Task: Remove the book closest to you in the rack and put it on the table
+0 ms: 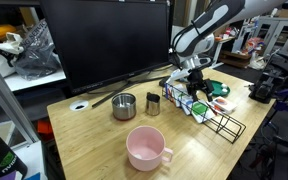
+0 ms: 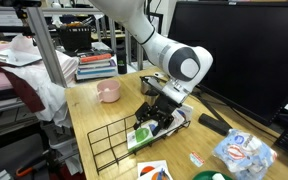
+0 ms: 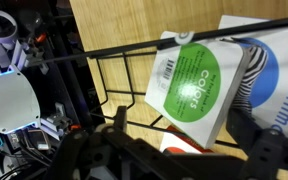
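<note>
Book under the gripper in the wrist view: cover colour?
The book has a white cover with a large green circle, clearest in the wrist view.

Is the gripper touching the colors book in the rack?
Cannot tell. In the wrist view the colors book lies beyond the blurred jaws, neither contact nor gap plain; in an exterior view the gripper hides the spot.

A pink mug [image 1: 147,148] stands nearest in an exterior view, its handle to the right. Beyond it sit a wide steel pot [image 1: 124,106] and, just right of it but apart, a smaller steel cup [image 1: 153,104]. A large dark monitor [image 1: 104,40] fills the far side in both exterior views. A crumpled plastic sack [image 1: 34,55] lies to its left. In an exterior view a clear bag [image 2: 246,152], perhaps of blue-and-white packets, lies near right, and a paper stack [image 2: 94,65] sits far left.
</note>
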{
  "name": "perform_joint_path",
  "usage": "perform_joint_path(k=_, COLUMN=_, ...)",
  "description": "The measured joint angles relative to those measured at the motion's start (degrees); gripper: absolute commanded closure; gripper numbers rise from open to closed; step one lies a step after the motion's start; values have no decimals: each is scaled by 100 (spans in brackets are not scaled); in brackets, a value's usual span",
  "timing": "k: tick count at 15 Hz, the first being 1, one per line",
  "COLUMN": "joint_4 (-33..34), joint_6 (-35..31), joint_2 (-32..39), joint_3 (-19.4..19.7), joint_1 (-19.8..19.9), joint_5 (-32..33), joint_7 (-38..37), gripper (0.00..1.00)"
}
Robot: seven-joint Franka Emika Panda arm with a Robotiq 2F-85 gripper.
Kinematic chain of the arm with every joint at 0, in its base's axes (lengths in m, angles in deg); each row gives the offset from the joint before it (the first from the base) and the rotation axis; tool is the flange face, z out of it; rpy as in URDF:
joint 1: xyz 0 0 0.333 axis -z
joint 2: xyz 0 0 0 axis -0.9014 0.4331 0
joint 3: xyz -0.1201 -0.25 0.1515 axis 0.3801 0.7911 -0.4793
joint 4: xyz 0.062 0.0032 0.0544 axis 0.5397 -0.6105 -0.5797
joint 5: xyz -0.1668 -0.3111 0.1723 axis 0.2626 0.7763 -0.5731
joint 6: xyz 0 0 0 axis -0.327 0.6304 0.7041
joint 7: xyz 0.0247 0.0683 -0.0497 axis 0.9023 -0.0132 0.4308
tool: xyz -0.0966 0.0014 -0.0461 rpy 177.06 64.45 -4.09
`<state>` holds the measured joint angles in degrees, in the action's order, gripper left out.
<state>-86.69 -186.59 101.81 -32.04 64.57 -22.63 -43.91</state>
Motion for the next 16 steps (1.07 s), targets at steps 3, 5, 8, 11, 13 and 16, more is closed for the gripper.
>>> perform_joint_path(k=3, joint_4=-98, joint_6=-33, joint_2=-56, joint_3=-11, joint_1=-16, joint_5=0, joint_7=-62, gripper=0)
perform_joint_path(k=5, joint_4=-209, joint_6=-140, joint_2=-119, joint_3=-16, joint_1=-29, joint_5=0, joint_7=-83, gripper=0)
perform_joint_path(k=8, joint_4=-350, joint_6=-309, joint_2=-195, joint_3=-28, joint_1=-39, joint_5=-10, joint_7=-171, gripper=0)
perform_joint_path(k=11, joint_4=-529, joint_6=-522, joint_2=-297, joint_3=-77, joint_1=-42, joint_5=-80, joint_7=-339, gripper=10)
perform_joint_path(k=13, joint_4=-637, joint_6=-657, joint_2=-363, joint_3=-124, joint_1=-49, joint_5=-155, joint_7=-443, gripper=30)
perform_joint_path(k=16, joint_4=-778, joint_6=-911, joint_2=-432, joint_3=-188, joint_1=-67, joint_5=-267, joint_7=-577, gripper=51)
